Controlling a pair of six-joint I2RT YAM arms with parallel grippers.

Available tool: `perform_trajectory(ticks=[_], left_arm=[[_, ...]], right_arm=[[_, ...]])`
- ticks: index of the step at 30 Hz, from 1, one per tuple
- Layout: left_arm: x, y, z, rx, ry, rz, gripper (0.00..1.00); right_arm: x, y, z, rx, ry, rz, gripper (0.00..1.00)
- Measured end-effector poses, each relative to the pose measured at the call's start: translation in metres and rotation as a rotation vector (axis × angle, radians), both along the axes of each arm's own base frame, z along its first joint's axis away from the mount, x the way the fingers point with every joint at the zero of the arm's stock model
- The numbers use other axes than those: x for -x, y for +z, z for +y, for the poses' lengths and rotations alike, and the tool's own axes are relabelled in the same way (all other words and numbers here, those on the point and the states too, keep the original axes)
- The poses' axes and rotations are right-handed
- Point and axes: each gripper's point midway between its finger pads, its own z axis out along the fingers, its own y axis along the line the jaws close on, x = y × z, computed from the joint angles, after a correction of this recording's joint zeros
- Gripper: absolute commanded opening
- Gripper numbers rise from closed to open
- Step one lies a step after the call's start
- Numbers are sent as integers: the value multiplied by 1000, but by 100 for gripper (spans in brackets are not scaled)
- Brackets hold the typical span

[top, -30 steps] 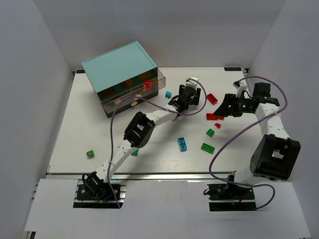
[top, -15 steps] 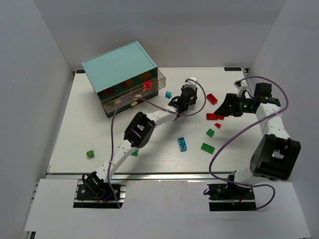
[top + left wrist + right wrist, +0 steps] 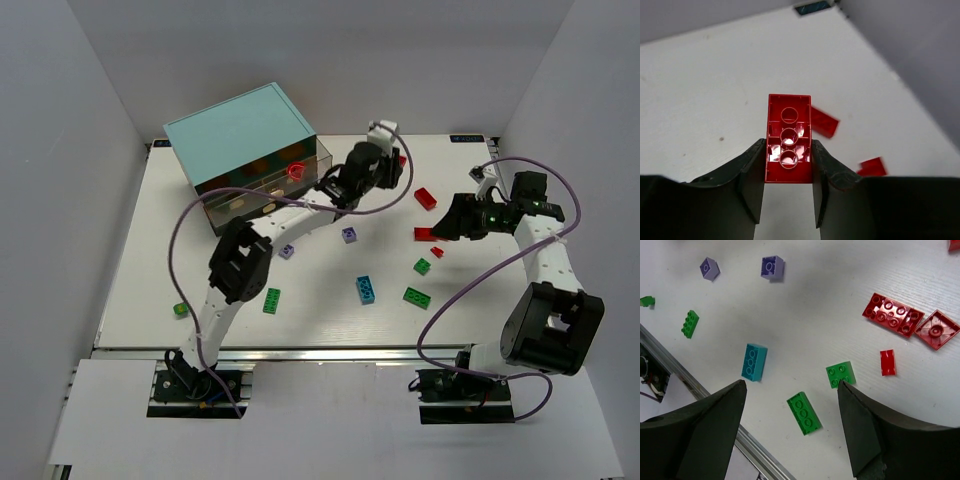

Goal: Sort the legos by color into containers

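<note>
White tabletop (image 3: 200,270) with plain white walls boxing it in. Top view is giving the layout: teal cabinet (image 3: 240,135) is sitting upper left, and one brownish drawer (image 3: 315,160) is sticking out at its right end with something red inside. Just right of that drawer, upper centre, the left gripper (image 3: 392,168) is hanging above the table. From above, only a sliver of red is showing at its tip. Left wrist view is filling that in: the fingers (image 3: 752,175) are clamping a red brick (image 3: 788,145) by its long sides. Its hollow underside with three tubes is facing the camera, and about half of it is poking past the fingertips. Lower right in that view, a second red brick (image 3: 824,121) and a red scrap (image 3: 871,166) are lying on the table.

Right of centre, the right gripper (image 3: 455,218) is hovering over the red cluster. Top view isn't resolving its jaws; right wrist view is showing them spread wide with nothing between. That view is also separating the loose pieces:
- red plate (image 3: 893,314) just beside a red angled tile (image 3: 937,329), small red brick (image 3: 887,362) under them
- green square brick (image 3: 841,374) near it, long green brick (image 3: 804,413) lower centre
- cyan brick (image 3: 753,361) left of that
- purple brick (image 3: 772,267) top centre, second purple brick (image 3: 709,268) top left
- third green brick (image 3: 690,323) toward the left edge

In the way: the left arm (image 3: 305,220) is stretching diagonally across mid-table, and its purple cable (image 3: 173,245) is looping over the cabinet's front.
</note>
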Motion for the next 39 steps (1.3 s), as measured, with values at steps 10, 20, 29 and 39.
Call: perform_trajectory(ticks=[10, 20, 29, 39], left_arm=[[73, 173, 37, 160, -129, -16, 0], [69, 185, 150, 26, -9, 90, 13], [59, 153, 235, -151, 86, 178, 22], [58, 101, 272, -298, 139, 269, 52]], right_arm=[[9, -3, 0, 33, 39, -32, 79], [25, -20, 1, 81, 204, -68, 78], [22, -24, -2, 107, 255, -80, 78], [12, -16, -4, 128, 274, -118, 81]])
